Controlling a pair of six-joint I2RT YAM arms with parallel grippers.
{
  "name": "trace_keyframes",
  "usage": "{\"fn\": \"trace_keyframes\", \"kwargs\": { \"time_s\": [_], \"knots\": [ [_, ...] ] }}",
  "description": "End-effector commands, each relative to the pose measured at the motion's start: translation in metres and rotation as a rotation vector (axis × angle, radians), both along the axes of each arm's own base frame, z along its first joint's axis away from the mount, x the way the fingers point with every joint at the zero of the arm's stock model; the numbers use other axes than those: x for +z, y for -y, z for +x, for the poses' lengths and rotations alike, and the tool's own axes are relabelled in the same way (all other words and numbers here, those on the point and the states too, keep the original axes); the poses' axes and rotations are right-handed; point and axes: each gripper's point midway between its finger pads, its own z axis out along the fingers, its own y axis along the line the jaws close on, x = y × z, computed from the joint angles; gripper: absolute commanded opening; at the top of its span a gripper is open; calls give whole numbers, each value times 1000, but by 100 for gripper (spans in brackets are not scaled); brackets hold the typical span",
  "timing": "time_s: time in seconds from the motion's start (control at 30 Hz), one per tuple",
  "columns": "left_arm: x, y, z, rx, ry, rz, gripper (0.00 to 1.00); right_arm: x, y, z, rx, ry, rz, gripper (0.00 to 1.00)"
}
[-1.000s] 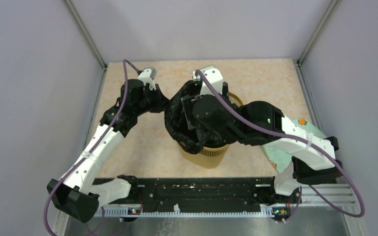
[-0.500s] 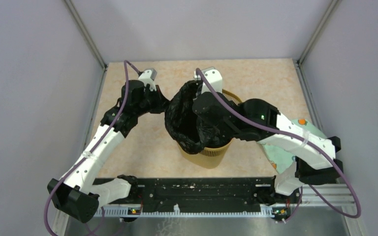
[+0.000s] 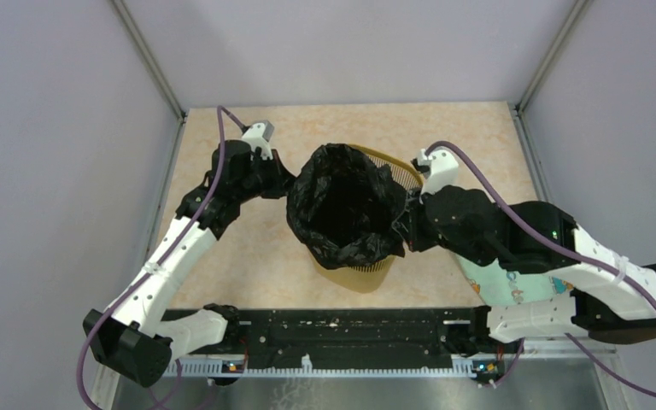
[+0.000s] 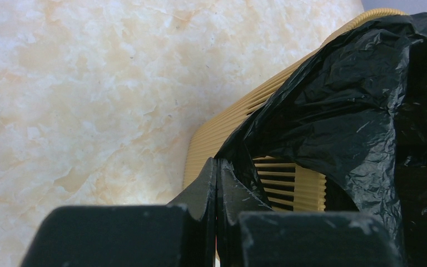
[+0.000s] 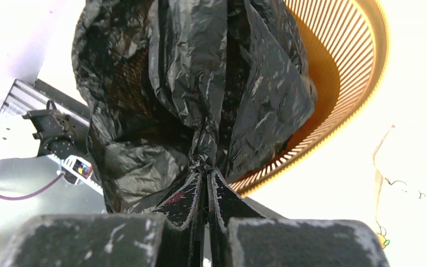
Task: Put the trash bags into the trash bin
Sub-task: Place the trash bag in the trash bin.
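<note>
We have the thin, crinkled black plastic bag (image 3: 346, 205) standing open in the mouth of the mustard-yellow slotted plastic bin (image 3: 354, 278). Our left tool (image 4: 217, 167) and right tool (image 5: 203, 173) are each pinched tight on its edge. The bin's far rim shows bare, so we judge the seating unfinished.

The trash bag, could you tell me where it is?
Top view, mid-table: the trash bag drapes open over the trash bin, the left hand and right hand gripping its sides.

One black trash bag (image 3: 346, 205). One yellow bin (image 3: 354, 275). One pale green patterned cloth (image 3: 502, 286). One table (image 3: 470, 141). Two robot arms, one gripper each: left gripper (image 3: 287, 184), right gripper (image 3: 403, 229).
</note>
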Motion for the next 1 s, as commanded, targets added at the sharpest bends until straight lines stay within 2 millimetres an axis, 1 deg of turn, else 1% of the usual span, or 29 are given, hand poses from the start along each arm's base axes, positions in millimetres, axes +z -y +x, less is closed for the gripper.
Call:
{"fn": "trace_keyframes", "kwargs": {
  "time_s": [0.0,0.13,0.23,0.33,0.43,0.5,0.63,0.7,0.73,0.83,0.97],
  "knots": [
    [9,4,4,-17,47,-28,1,-19,2,-11,6,-71,46,0],
    [8,8,3,-37,50,-41,1,-45,9,-13,-21,-103,6,0],
    [6,9,3,-41,48,-44,1,-62,24,-7,-99,-104,-49,0],
    [3,10,4,-43,43,-41,1,-70,39,0,-181,-87,-81,0],
    [1,10,4,-41,37,-39,1,-72,52,5,-247,-68,-88,0],
    [1,9,5,-36,39,-36,1,-66,52,5,-242,-61,-55,0],
    [0,10,7,-35,36,-38,1,-35,27,5,-127,-14,52,0],
    [0,12,7,-42,34,-45,1,-23,17,2,-82,-12,82,0],
    [0,12,6,-47,33,-48,1,-21,14,0,-68,-17,87,0],
    [1,13,4,-52,31,-49,1,-17,13,-5,-44,-34,108,0],
    [6,13,1,-62,38,-60,2,-18,24,-12,-43,-64,130,0]
  ]
}}
